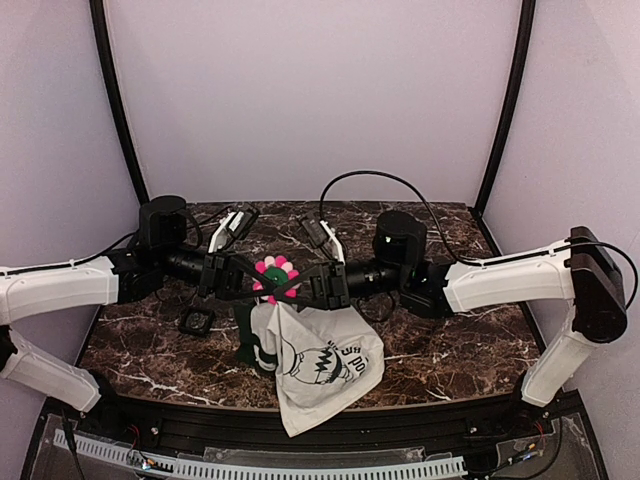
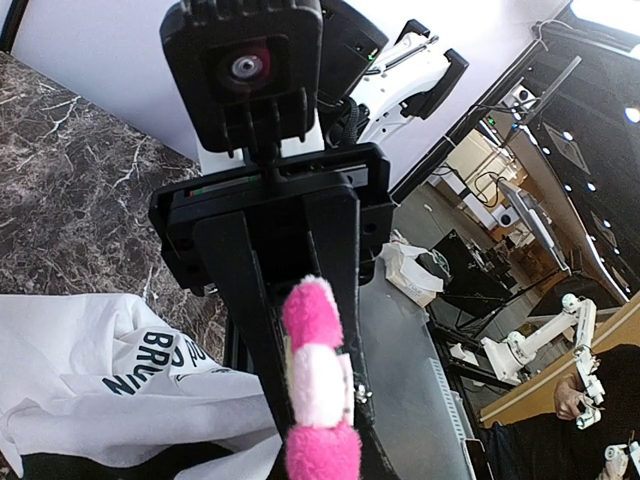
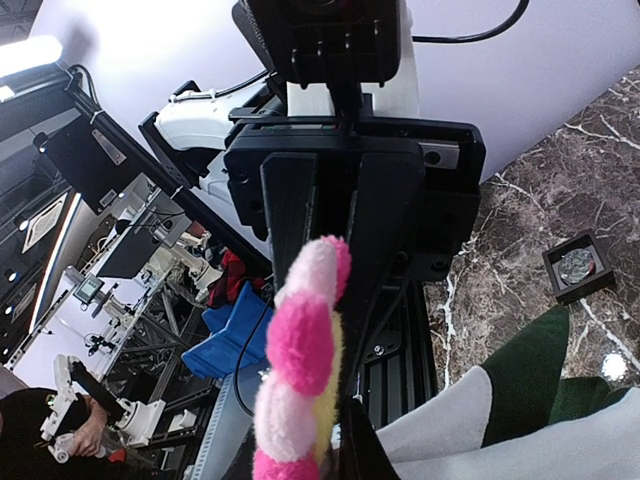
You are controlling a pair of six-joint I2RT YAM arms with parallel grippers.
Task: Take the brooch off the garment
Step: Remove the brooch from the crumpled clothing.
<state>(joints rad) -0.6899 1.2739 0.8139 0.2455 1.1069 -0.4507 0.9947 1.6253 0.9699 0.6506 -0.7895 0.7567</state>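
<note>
The brooch (image 1: 277, 272) is sitting lifted off the bench (image 1: 450, 340), caught between your two tools. The white T-shirt (image 1: 325, 365) is hanging just beneath it. Your left tool (image 1: 258, 284) is pressing together at the pin, but you cannot tell whether on petals or cloth. Your right tool (image 1: 297, 287) is facing it from the opposite side, and you cannot tell whether it is clamping anything. A small black square frame (image 1: 196, 320) is lying on the bench, left of the shirt.
</note>
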